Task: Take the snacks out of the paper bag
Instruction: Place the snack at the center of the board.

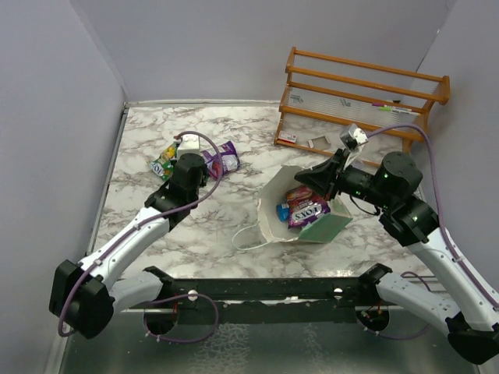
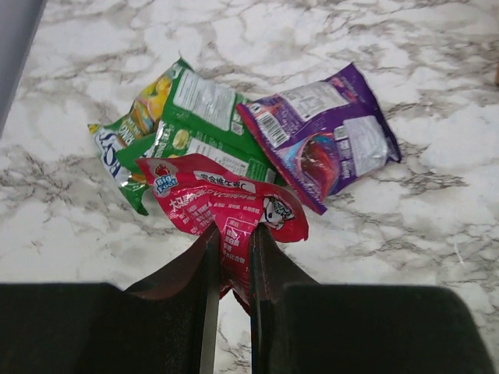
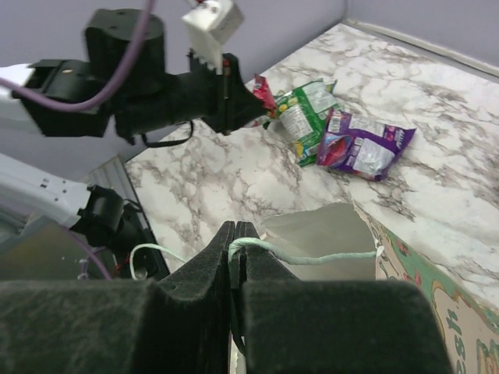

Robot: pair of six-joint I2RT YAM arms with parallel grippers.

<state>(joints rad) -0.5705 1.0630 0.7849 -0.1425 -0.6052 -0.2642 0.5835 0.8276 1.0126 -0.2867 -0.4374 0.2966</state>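
black base rail (image 1: pixel 257 290) fronts marble table (image 1: pixel 249 132) bearing paper bag (image 1: pixel 327 227) — lilac walls (image 1: pixel 47 86) around

Top cam looks down from high behind, wrist cams sit way closer, all three catching the purple packet (image 1: pixel 222 160).

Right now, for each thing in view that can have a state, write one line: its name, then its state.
Left tool, shut on the red-pink packet.
Red-pink packet, taken out, pinched at one end.
Green packets, out, lying on the table.
Purple packet, out, lying beside them.
Right tool, shut on the cord handle.
Paper bag, mouth open, snacks inside.
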